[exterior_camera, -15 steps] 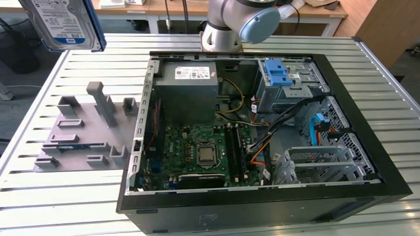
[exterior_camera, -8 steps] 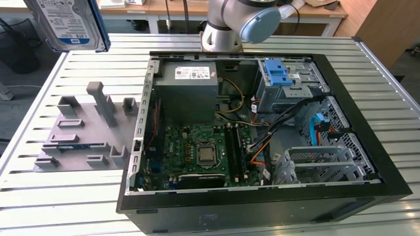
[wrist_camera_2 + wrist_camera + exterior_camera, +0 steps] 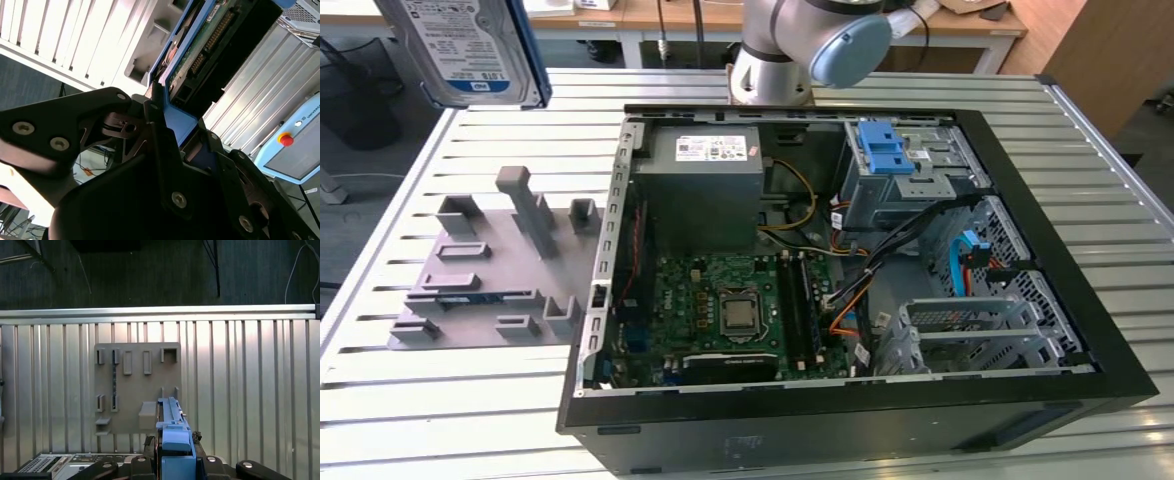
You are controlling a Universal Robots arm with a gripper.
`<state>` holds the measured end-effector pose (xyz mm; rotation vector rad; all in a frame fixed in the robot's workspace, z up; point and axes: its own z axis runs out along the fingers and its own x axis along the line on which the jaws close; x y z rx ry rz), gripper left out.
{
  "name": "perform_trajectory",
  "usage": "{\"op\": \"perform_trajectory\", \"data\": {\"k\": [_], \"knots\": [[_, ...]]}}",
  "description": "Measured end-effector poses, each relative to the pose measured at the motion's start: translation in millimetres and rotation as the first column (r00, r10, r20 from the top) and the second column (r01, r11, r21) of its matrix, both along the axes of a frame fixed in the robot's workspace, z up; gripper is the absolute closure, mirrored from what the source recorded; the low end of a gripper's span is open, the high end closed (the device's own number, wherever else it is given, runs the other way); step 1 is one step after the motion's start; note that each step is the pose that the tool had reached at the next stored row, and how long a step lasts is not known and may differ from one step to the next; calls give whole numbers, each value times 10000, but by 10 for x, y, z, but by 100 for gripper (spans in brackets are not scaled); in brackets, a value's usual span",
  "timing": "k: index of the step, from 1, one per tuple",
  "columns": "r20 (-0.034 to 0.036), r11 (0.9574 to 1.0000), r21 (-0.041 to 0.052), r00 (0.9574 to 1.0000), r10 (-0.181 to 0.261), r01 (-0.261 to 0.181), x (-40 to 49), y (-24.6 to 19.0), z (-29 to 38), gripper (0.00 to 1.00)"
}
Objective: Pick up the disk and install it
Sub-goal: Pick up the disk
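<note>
We see the gripper point(image 3: 180, 125) clamped on the blue-railed end of the disk point(image 3: 460, 50), long axis running straight out from the jaws. Disk hangs over the grey fixture board point(image 3: 487, 265) (edge-on in the first wrist view), well apart from the computer case point(image 3: 854, 430) on the exterior view's right.

Silver metal with blue plastic rails for the disk point(image 3: 460, 45); matt ribbed metal table point(image 3: 454, 420).

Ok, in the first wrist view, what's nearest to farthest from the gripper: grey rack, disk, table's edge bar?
1. The disk: clamped in the gripper.
2. The grey rack: on the table, past the disk.
3. The edge bar: beyond the rack, at the table's end.
</note>
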<state>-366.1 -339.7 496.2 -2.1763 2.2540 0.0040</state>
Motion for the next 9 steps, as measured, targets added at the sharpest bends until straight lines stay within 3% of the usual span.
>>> {"op": "perform_trajectory", "data": {"k": [9], "knots": [[-1,10000,0,10000,-1,1,73,-77,0,64]]}}
